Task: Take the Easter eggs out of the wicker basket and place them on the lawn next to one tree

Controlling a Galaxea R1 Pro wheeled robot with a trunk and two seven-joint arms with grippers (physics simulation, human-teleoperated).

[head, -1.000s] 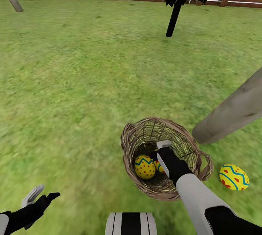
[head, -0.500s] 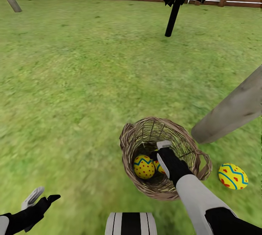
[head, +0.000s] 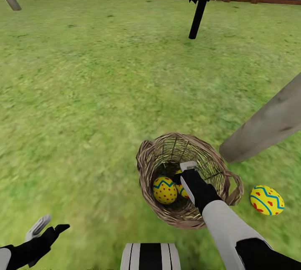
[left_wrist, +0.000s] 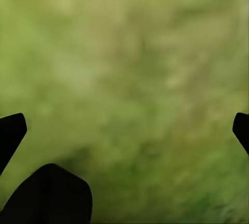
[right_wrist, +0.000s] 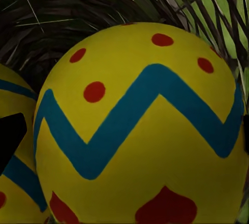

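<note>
Yellow eggs with red dots and blue zigzags tell the tally from the head camera: one painted egg (head: 267, 199) already lies on the green lawn (head: 83, 94) just beside the foot of the thick pale grey-beige tree trunk (head: 267, 126), while two more sit in the bottom of the round tan woven wicker basket (head: 152, 157), so I judge one third done and two eggs left to lift out. The right gripper (head: 184, 176) reaches down inside the basket, its tip beside the nearer egg (head: 164, 190), the other egg (head: 182, 192) mostly hidden behind it. The left gripper (head: 46, 226) hangs low over bare grass, fingers apart. From the left wrist, its black fingertips (left_wrist: 11, 130) stand wide over blurred grass. From the right wrist, an egg (right_wrist: 140, 130) looms between spread fingertips (right_wrist: 10, 133), touching neither as far as I can tell; the pincer is open, not yet gripping.
</note>
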